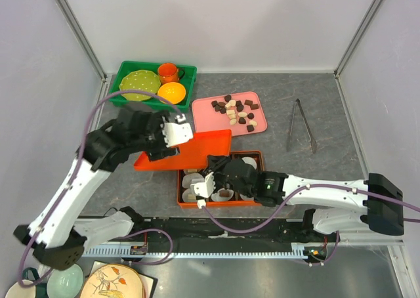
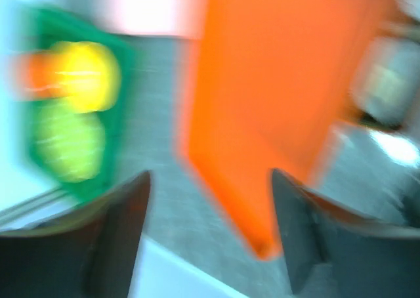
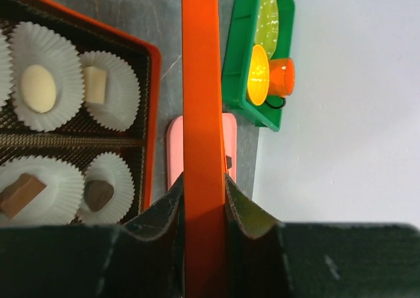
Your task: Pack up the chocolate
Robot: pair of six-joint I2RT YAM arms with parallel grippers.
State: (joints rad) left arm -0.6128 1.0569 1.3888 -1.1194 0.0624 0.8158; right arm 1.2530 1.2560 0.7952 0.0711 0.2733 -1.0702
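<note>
Top view: only partway done, I'd say. Most of the chocolate [image 1: 235,111] sits loose on the pink tray [image 1: 199,119], just far of the orange box [image 1: 180,191]. The box is mostly hidden under the arm. The orange lid [image 1: 197,150] hangs tilted over the box's far-left corner, with the left gripper [image 1: 180,131] at its far side and the right gripper [image 1: 207,180] at its near edge.

Left wrist: blurry, but the fingers [image 2: 125,232] are spread and pinch nothing.

Right wrist: the fingers are pressed onto the lid's edge. Four paper cups [image 3: 56,45] hold one piece each: a cream oval, a cream square and two brown. All small and smooth.
</note>
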